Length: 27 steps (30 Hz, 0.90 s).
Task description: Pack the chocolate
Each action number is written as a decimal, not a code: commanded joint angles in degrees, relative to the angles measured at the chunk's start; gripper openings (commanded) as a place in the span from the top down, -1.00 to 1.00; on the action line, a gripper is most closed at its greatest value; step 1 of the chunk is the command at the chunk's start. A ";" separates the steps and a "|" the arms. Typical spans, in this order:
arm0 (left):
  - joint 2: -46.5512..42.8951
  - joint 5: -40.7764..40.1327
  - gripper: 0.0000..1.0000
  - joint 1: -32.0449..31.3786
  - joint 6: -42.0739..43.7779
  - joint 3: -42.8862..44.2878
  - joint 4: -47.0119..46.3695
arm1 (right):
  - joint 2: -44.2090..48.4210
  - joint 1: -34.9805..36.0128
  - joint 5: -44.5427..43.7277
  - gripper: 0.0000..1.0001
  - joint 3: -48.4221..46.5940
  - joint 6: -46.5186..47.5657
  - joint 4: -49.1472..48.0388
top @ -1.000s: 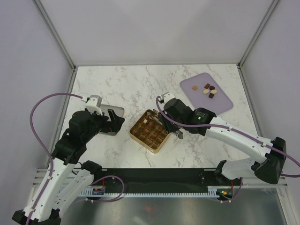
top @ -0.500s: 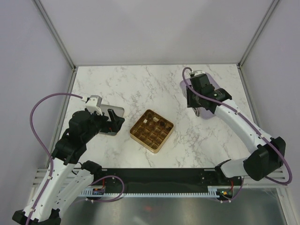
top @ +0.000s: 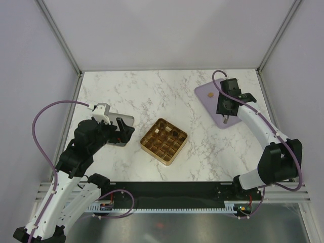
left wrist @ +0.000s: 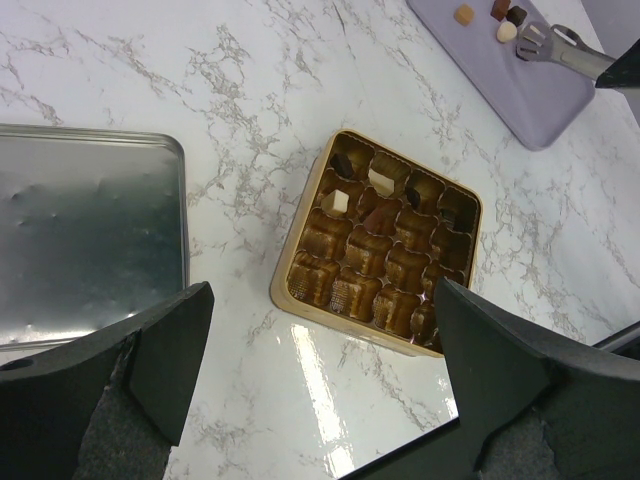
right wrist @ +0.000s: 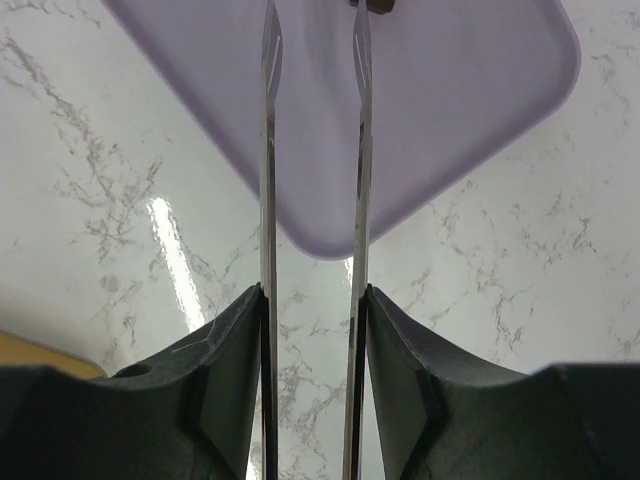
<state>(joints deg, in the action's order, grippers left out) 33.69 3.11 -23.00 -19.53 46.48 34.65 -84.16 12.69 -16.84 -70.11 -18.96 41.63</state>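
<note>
The gold grid tray (top: 163, 141) lies mid-table. In the left wrist view the tray (left wrist: 300, 295) holds two cream pieces (left wrist: 336, 203) and dark pieces (left wrist: 343, 160) in its far cells. More chocolate lies on the purple mat (top: 238, 111): a tan piece (left wrist: 463, 14), dark pieces (left wrist: 516, 15) and a cream piece (left wrist: 506, 31). In the top view only the tan piece (top: 209, 95) shows; the arm hides the others. My right gripper (top: 224, 118) hangs over the mat, its thin metal blades (right wrist: 269, 120) apart and empty, with a brown piece (right wrist: 375, 5) just beyond them. My left gripper (top: 123, 129) is open and empty, left of the tray.
A silver metal tin lid (left wrist: 90, 230) lies flat left of the gold tray, under my left gripper. The marble table has a frame post at each far corner and grey walls on three sides. A corner of the gold tray (right wrist: 30, 355) shows low in the right wrist view.
My right gripper has swung from over the gold tray, back and to the right, to above the purple mat. The left arm has not moved.
</note>
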 commanded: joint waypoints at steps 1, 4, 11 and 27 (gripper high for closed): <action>-0.38 0.05 -0.99 -0.29 1.51 -0.16 -0.11 | -0.21 -2.22 -1.00 -0.02 1.90 -1.52 -3.47; -0.29 0.05 -0.99 -0.29 1.60 -0.16 -0.11 | -0.57 -4.07 0.23 -0.04 3.31 -1.52 -4.79; -0.21 0.14 -0.99 -0.29 1.51 -0.07 -0.11 | -1.36 -5.92 2.16 -0.04 4.80 -1.34 -7.61; -0.21 -0.30 -0.99 -0.29 1.60 -0.16 -0.03 | -6.01 -8.03 4.27 -0.05 2.70 -0.99 -10.07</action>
<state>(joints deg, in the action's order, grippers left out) 33.69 3.11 -23.00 -19.55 46.48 34.65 -89.21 5.32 -13.37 -65.19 -19.77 33.58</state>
